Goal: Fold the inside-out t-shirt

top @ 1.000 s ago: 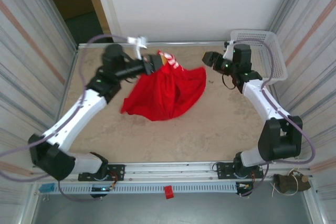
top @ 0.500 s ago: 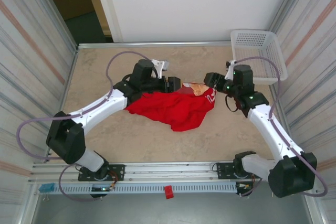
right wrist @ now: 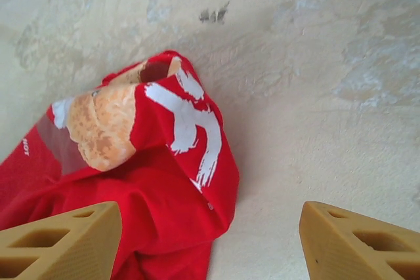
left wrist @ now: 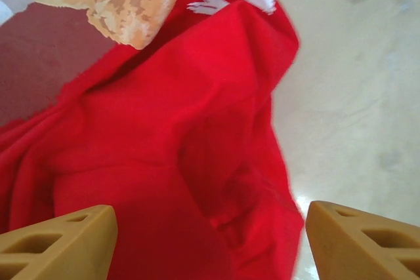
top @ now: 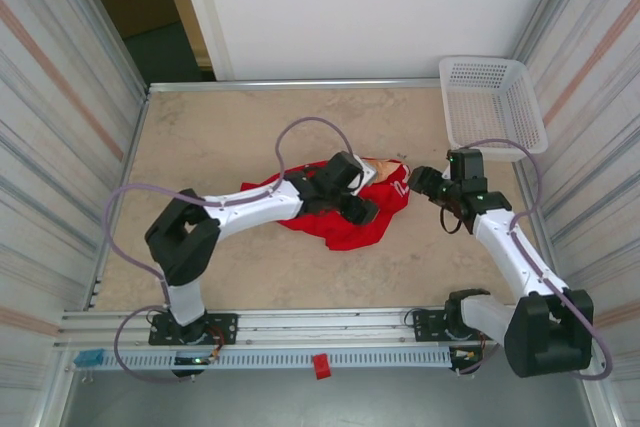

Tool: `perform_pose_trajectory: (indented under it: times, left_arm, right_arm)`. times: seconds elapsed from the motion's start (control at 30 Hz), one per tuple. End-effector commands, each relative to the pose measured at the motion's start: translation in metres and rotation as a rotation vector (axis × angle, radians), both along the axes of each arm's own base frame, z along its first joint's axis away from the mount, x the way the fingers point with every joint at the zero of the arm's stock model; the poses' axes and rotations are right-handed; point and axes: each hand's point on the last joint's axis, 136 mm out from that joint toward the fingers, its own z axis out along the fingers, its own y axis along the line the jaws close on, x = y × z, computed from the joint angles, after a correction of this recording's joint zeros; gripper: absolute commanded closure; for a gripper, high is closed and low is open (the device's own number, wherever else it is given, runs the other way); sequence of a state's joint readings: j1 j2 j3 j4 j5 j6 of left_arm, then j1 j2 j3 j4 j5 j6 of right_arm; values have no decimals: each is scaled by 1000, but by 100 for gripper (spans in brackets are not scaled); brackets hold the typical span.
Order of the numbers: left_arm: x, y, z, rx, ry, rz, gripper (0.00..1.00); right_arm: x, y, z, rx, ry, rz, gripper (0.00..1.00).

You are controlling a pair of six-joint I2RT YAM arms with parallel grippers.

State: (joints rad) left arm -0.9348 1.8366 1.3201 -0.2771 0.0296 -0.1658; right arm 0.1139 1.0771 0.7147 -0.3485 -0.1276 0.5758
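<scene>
The left tool and right tool are hovering open by the inside-out t-shirt, lying bunched on the counter, where 1 blind pinch could be gathering 2 layers.

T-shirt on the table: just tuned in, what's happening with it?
The red t-shirt lies crumpled in a heap mid-table, not folded yet. The left gripper hangs over its middle with jaws open, holding nothing. The right gripper sits at the shirt's right edge, also open and empty. Nothing is gripping the cloth at this moment.
</scene>
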Motion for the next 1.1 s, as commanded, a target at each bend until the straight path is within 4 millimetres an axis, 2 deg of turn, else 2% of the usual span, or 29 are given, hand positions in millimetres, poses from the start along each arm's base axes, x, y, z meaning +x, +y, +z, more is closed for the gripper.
perform_pose_trajectory:
  times: [0.0,0.13,0.2,0.23,0.3,0.37,0.43,0.6,0.7,0.87,1.07]
  left_arm:
    - [29,13,-5,157,-126,35,23]
    - [43,14,-23,244,-139,46,24]
    - [47,10,-32,254,-117,28,31]
    - [48,7,-34,255,-107,17,38]
    - [51,4,-31,244,-81,-5,75]
    - [52,2,-13,191,-66,-20,100]
    - [51,1,19,86,-42,-29,100]
    - [35,3,114,-273,77,-115,100]
    - [26,13,154,-425,120,-155,100]
    - [19,30,183,-531,135,-171,100]
    - [11,38,187,-542,143,-180,100]
  right_arm:
    - [-10,2,4,48,5,-5,30]
    - [-14,10,12,101,-8,13,29]
    - [-17,16,11,133,-3,24,29]
    - [-17,18,10,142,1,29,29]
    - [-21,22,14,156,-19,42,29]
    - [-22,27,13,165,-26,62,29]
    - [-23,34,12,173,-33,92,29]
    - [-20,67,29,199,-116,251,29]
    - [-17,87,41,191,-167,348,26]
    - [-12,110,55,148,-240,482,24]
    - [1,124,64,57,-284,526,19]
